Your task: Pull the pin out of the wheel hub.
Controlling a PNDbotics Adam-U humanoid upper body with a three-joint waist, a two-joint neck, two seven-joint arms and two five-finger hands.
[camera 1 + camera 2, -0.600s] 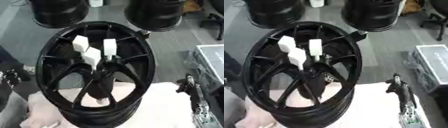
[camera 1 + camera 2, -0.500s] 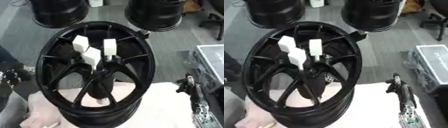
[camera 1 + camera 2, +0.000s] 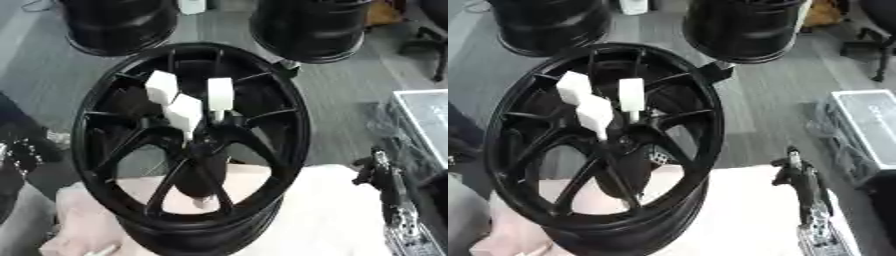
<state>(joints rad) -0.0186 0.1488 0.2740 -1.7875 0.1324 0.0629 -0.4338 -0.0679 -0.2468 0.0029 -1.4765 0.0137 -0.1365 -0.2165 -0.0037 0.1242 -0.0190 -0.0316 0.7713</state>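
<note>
A black spoked wheel hub [image 3: 105, 125] lies tilted on a pale cloth, filling the middle of both views. Three pins with white block heads [image 3: 161, 87], [image 3: 220, 93], [image 3: 184, 113] stand on thin stems in its centre boss [image 3: 199, 147]. My right hand [image 3: 802, 182] is held at the lower right above the cloth, fingers pointing up and relaxed, well apart from the hub and holding nothing. Only a dark part of my left hand [image 3: 16, 156] with silver joints shows at the left edge, beside the rim and touching nothing that I can see.
The pale cloth [image 3: 332, 220] covers the table under the hub. Two more black wheels [image 3: 118, 22], [image 3: 319, 25] stand on the grey floor behind. A grey case [image 3: 424, 117] sits at the right, and a chair base [image 3: 429, 35] at the top right.
</note>
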